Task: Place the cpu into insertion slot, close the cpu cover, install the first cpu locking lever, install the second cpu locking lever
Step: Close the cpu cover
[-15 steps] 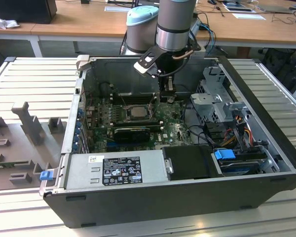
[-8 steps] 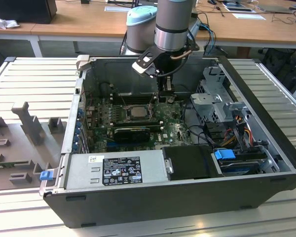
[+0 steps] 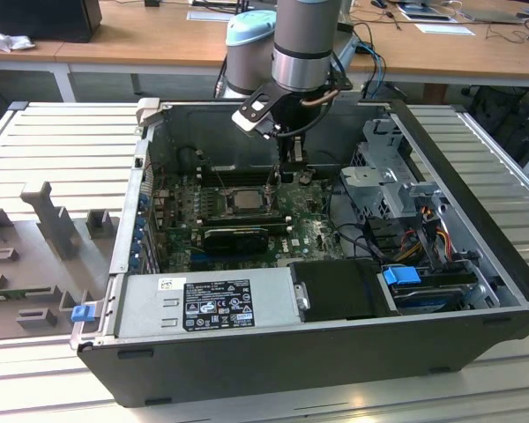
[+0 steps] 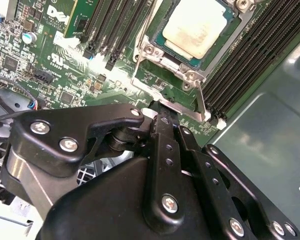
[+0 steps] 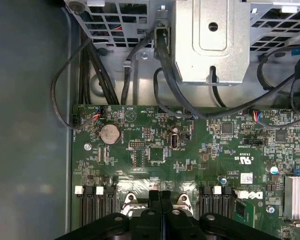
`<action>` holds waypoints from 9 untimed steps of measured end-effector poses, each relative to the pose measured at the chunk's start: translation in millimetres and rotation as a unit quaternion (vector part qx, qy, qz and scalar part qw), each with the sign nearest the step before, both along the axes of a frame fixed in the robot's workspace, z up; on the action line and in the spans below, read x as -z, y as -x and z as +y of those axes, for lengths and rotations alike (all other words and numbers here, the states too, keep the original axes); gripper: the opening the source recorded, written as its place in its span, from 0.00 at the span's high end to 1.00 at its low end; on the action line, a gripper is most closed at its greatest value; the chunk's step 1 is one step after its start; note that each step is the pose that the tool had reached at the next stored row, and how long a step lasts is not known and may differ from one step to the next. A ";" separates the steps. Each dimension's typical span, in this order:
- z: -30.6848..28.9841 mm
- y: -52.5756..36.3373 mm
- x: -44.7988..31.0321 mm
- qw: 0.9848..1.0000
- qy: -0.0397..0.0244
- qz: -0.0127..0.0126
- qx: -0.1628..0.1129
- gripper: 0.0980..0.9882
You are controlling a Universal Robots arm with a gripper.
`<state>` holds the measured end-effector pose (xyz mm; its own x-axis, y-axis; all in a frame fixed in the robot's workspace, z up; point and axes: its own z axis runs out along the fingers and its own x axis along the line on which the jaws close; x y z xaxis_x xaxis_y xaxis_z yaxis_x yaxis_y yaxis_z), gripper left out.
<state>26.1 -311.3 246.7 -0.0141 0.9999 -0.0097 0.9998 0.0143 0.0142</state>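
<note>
The cpu [image 4: 197,27], a pale silver square, lies seated in the insertion slot [image 4: 166,68] on the green motherboard. The cpu cover [image 4: 149,49], a silvery frame, stands open at the socket's edge. A thin metal locking lever [image 4: 204,102] runs along one side of the socket. My gripper [image 4: 159,106] is shut, and its black fingertips [image 5: 155,196] are pressed together at the socket's edge by the lever's end. I cannot tell whether they pinch anything. In the exterior view the gripper [image 3: 280,174] hangs just to the right of the cpu [image 3: 243,199].
Long black memory slots [image 4: 250,55] flank the socket. A black card [image 3: 238,236] sits in front of it. A grey drive cage [image 3: 388,176] and cables [image 5: 165,65] stand close on the exterior view's right. The power supply [image 3: 203,304] lies at the case front.
</note>
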 end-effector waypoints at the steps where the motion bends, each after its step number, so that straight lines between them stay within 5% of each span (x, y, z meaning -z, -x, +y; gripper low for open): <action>1: 0.0 0.6 0.0 1.000 0.000 0.000 0.000 0.99; 9: 0.0 4.7 0.0 1.000 0.000 0.000 0.000 0.99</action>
